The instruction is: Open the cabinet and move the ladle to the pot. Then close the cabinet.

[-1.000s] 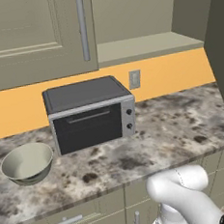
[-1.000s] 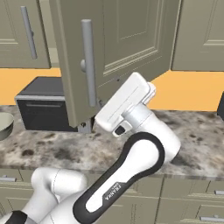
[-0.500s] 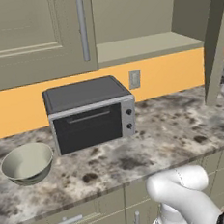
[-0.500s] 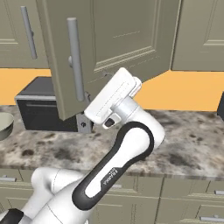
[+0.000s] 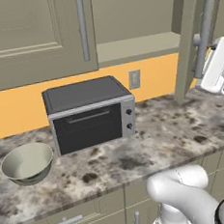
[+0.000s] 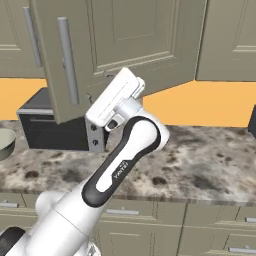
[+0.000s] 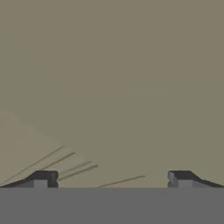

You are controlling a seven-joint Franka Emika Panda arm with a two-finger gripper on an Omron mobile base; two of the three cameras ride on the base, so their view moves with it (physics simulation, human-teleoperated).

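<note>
One cabinet [image 6: 125,50] door swung open; gripper [image 7: 111,179] spread wide, empty, close against its panel, above worktop [image 6: 200,160].

Arm [image 6: 120,165]: glossy white rounded shell segments, tube-like, fat curved elbows. Long dark grey-black inlay strip running along forearm link, small white lettering printed on it, too small to read. Black joint ring at lower left of right base view, another at lower right of left base view. Hand [image 6: 116,96]: flat white boxy block, rounded corners, small dark round detail on underside. Fingertips [image 7: 41,178]: small, dark grey, blocky, lighter grey inner faces.
</note>
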